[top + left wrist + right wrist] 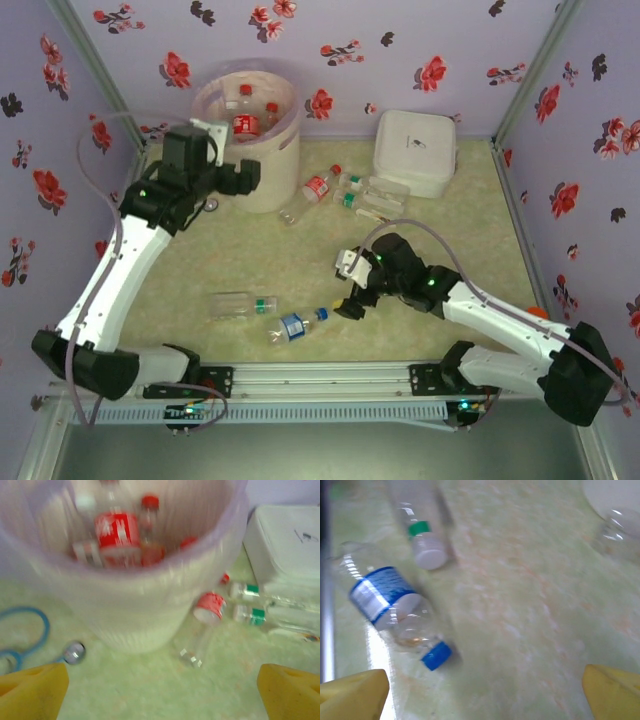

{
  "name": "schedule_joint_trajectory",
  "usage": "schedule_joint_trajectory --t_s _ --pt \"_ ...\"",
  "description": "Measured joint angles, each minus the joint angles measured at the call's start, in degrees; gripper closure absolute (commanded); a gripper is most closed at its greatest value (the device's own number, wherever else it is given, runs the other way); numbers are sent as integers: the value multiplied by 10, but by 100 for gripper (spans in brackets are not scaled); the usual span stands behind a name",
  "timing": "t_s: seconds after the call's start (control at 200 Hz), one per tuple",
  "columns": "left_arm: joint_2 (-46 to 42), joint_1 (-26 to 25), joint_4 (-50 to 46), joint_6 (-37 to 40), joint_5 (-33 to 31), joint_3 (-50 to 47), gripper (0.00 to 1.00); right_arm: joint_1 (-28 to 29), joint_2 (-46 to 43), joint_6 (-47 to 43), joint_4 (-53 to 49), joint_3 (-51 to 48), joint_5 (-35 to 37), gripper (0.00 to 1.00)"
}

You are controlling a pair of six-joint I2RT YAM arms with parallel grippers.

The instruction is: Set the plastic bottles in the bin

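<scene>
**Off-task items: box, tube, backdrop**

White sq. lidded box sits far right on the tabletop, lid shut, small dark mark on top, near the back wall. Tabletop is pale green-yellow, mottled. Walls on 3 sides are lilac w/ red & dark flower print. Left wrist view: blue looped tube lies flat at left, round metal disc just beside it. Metal rail runs along the near edge.

The bin is blurred, its rim cut off at top; box cropped by right edge. In right wrist view, blue-label bottle smeared by blur, clear bottle cut off at right.
</scene>
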Motion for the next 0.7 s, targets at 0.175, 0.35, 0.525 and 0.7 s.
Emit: schedule_joint_trajectory --t_s 0.175,0.35,0.525,0.7 --pt "-69 0 4 -66 21 -111 6 48 73 -78 -69 71 -21 1" --pt "-140 16 15 -111 24 -163 8 103 146 -116 -79 87 -5 1" --pt "-163 27 32 -137 28 -204 8 130 211 -133 -70 103 14 1" --pt "-160 28 56 -161 45 -246 9 138 265 -135 -26 106 21 6"
